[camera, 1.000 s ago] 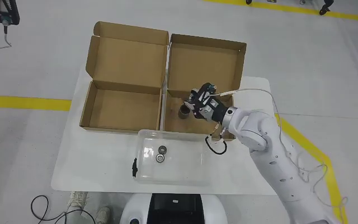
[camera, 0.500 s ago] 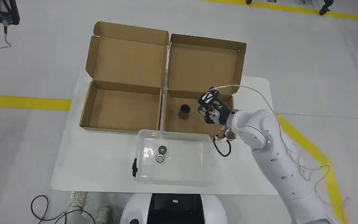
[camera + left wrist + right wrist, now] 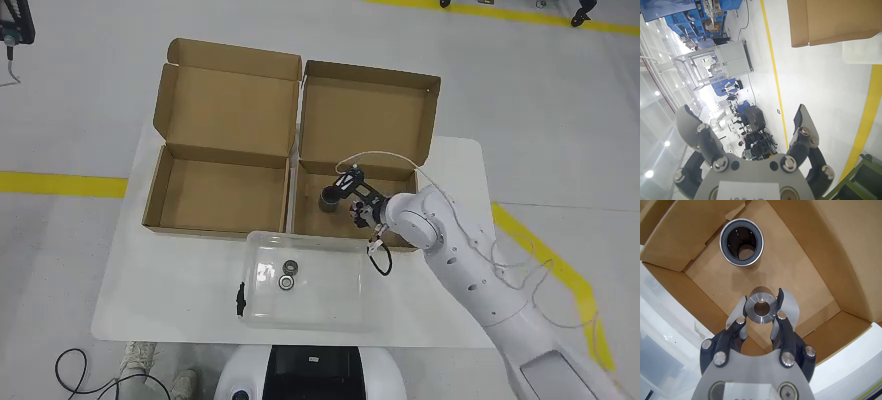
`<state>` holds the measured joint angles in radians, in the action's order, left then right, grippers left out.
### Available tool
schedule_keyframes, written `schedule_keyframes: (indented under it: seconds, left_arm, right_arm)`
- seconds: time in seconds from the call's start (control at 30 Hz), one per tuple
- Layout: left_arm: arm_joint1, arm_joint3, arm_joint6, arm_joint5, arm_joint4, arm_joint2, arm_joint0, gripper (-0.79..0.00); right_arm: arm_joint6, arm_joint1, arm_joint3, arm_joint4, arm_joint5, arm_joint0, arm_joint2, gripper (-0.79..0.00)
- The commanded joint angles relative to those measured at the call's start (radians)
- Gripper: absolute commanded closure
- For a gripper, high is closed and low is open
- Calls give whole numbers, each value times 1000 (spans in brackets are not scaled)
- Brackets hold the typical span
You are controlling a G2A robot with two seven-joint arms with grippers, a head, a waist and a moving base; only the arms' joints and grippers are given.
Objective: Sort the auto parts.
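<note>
The right gripper (image 3: 762, 306) has its jaws clenched on a short metal sleeve (image 3: 762, 319), over the right-hand cardboard box (image 3: 312, 222). A wider dark cylinder (image 3: 329, 200) stands upright in that box, at the sleeve's 9 o'clock in the top view. The left gripper (image 3: 743, 108) faces the room, jaws released. On the desk at the box's 6 o'clock, a clear tub (image 3: 335, 295) holds two small rings (image 3: 291, 267).

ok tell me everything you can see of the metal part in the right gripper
The bushing is a thick-walled cylinder of dull grey metal, with a bore and radial lines on its end face. The right gripper clamps its sides, end face towards the wrist camera, over the cardboard box floor, apart from the larger sleeve.
</note>
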<state>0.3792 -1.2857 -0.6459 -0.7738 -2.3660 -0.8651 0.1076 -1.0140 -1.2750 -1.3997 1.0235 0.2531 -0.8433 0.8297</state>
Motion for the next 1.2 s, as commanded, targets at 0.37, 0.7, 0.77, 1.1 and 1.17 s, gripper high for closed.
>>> schedule_keyframes:
  seconds: [0.37,0.7,0.77,1.1,1.17]
  left_arm:
    - [0,0,0,0,0,0,0,-785]
    - [0,0,0,0,0,0,0,-785]
    - [0,0,0,0,0,0,0,-785]
    - [0,0,0,0,0,0,0,-785]
    - [0,0,0,0,0,0,0,-785]
  right_arm:
    - [52,-37,131,1,-27,61,-58,-600]
    - [81,-21,48,15,-10,29,3,-566]
    - [92,-13,-4,11,3,10,28,-563]
    - [66,34,-399,40,79,-149,144,-591]
    - [68,37,-450,37,109,-165,144,-579]
